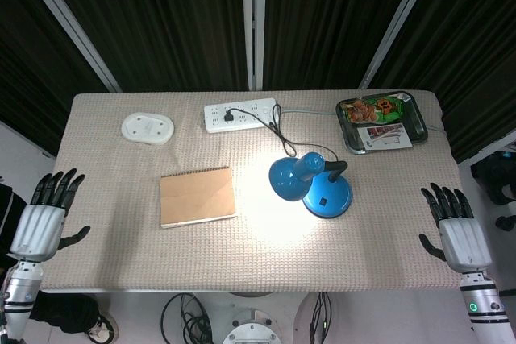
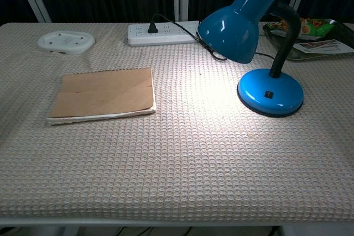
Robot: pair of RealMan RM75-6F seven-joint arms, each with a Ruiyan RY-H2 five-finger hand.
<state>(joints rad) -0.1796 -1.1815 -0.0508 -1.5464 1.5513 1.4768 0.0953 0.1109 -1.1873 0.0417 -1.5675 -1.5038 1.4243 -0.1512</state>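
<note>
A blue desk lamp [image 1: 310, 183] [image 2: 251, 37] stands right of the table's middle, switched on and lighting the cloth below its shade. Its cord runs to a white power strip [image 1: 239, 114] [image 2: 162, 33] at the back. A closed brown notebook [image 1: 197, 196] [image 2: 104, 94] lies left of the lamp. My left hand [image 1: 44, 215] hangs off the table's left edge, fingers apart, holding nothing. My right hand [image 1: 455, 227] hangs off the right edge, likewise spread and empty. Neither hand shows in the chest view.
A white oval power strip sits at the back left. A metal tray [image 1: 411, 128] [image 2: 310, 48] with snack packets and a card stands at the back right. A beige woven cloth [image 1: 258, 255] covers the table.
</note>
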